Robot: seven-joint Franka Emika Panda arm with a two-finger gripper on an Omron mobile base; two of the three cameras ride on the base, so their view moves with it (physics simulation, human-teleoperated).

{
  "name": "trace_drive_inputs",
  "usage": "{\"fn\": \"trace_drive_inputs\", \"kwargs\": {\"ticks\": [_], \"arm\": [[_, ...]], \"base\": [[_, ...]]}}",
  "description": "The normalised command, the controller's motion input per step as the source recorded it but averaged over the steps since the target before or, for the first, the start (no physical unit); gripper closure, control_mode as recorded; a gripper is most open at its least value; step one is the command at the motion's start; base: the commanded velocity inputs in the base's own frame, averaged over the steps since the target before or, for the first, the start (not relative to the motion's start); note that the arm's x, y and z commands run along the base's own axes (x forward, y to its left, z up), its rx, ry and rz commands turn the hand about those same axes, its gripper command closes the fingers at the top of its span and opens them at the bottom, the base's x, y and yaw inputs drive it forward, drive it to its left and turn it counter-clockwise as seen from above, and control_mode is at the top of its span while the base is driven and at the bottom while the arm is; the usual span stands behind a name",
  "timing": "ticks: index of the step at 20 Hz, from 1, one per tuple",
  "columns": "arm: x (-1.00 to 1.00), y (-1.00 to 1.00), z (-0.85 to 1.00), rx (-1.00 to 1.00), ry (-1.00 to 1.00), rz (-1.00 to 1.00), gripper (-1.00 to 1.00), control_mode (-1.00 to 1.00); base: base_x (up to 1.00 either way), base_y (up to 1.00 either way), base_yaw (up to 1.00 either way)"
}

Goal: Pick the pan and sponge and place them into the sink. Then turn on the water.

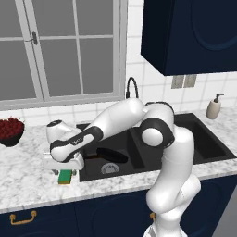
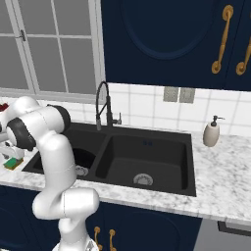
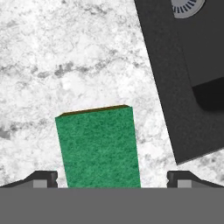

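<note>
gripper (image 3: 112, 178) wide open, gripping nothing, straddling green sponge (image 3: 99, 146) on marble counter (image 3: 65, 57) beside sink (image 3: 175, 87); pan (image 1: 112, 155) lying in left basin.

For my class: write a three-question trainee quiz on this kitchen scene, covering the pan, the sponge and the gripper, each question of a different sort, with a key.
1. True or false: the pan already lies in the sink.
2. Multiple choice: the sponge lies
A. in the right basin
B. on the marble counter beside the sink's left basin
C. under the faucet
3. Fill in: the gripper hangs over the sponge with its jaws ____.

Key
1. True: it rests in the left basin, near the drain.
2. B: green face up on the counter, between the fingertips in the hand view.
3. Open: one tip stands on each side of the sponge, neither touching it.
</note>
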Motion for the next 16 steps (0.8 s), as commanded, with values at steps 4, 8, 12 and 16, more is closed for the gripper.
{"fn": "trace_drive_inputs", "kwargs": {"ticks": [4,8,12,16], "arm": [[0.0,0.0,-0.03,0.0,0.0,0.0,-1.0,-1.0],[0.0,0.0,-0.17,0.0,0.0,0.0,-1.0,-1.0],[0.0,0.0,-0.1,0.0,0.0,0.0,-1.0,-1.0],[0.0,0.01,-0.06,0.0,0.0,0.0,-1.0,-1.0]], "base": [[0.0,0.0,0.0],[0.0,0.0,0.0],[0.0,0.0,0.0],[0.0,0.0,0.0]]}}
